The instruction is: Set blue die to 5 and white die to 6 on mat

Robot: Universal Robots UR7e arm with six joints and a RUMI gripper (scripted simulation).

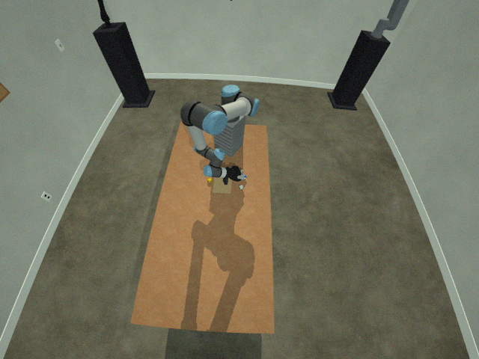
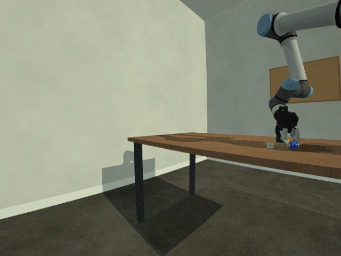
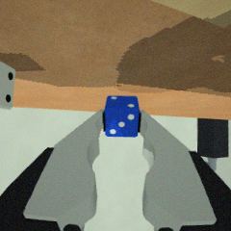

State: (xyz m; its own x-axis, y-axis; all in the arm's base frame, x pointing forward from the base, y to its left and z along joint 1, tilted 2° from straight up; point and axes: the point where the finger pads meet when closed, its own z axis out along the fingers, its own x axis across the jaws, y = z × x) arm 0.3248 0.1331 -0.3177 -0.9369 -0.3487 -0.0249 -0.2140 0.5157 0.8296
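My gripper [image 3: 121,112] [image 2: 291,140] [image 1: 242,176] is shut on the blue die [image 3: 121,116] [image 2: 293,145] [image 1: 245,176], gripping it by two opposite sides. The die is held low, at or just above the wooden table [image 2: 192,143] [image 1: 232,270]. In the wrist view the side facing me shows three white pips. The white die [image 3: 6,89] [image 2: 270,145] [image 1: 240,187] lies flat on the table a little to one side of the gripper. The yellow die [image 1: 209,179] lies behind the wrist, by the edge of the small tan mat [image 1: 222,188].
The robot's grey base column [image 1: 230,137] stands on the table just behind the dice. Two black pillars [image 1: 121,63] [image 1: 358,71] stand on the floor at the back corners. The table's front edge [image 2: 220,155] is close to the dice in the exterior view.
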